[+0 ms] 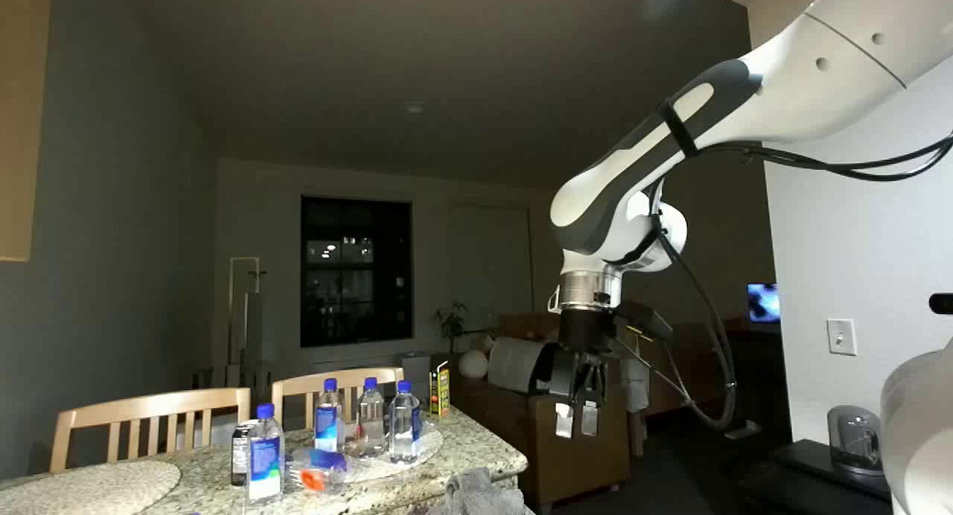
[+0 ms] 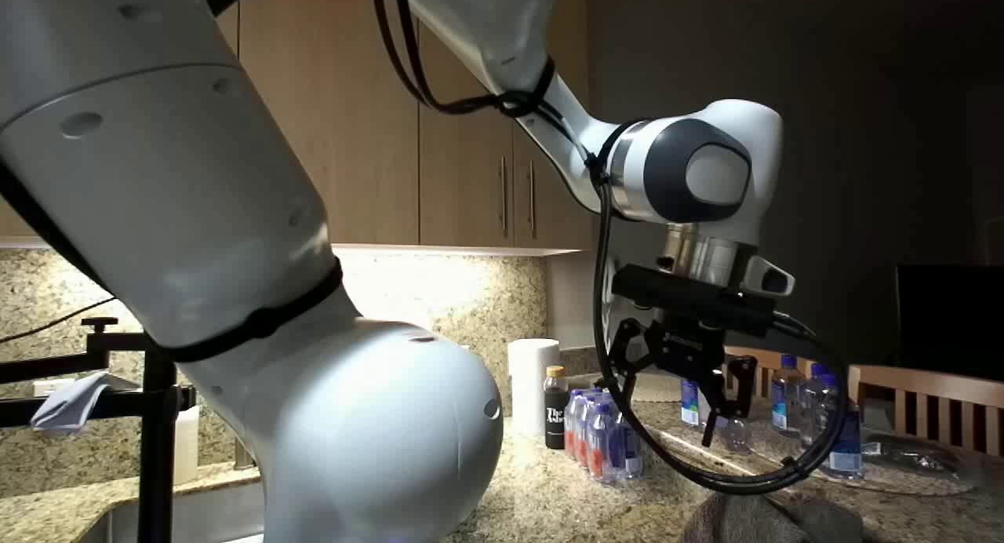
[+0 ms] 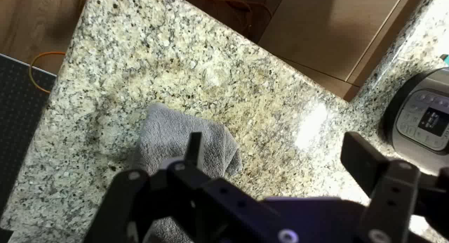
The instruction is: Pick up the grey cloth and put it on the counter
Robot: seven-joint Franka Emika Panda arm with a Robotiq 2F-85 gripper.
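Grey cloth [image 3: 175, 137] at left in the wrist view, lying on the counter [image 3: 224, 78], so the goal may already be met; plush, rumpled, right corner folded, part hidden. Rightward, gripper [image 3: 273, 144] hovers empty, jaws wide apart, presumably for clearance. Rightmost, an appliance [image 3: 419, 120].

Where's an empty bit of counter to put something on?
In the wrist view, the counter is bare between the grey cloth and the edge by the wooden cabinet, and between the cloth and the silver appliance. It's crowded in an exterior view, where blue-capped bottles cluster near a dark can.
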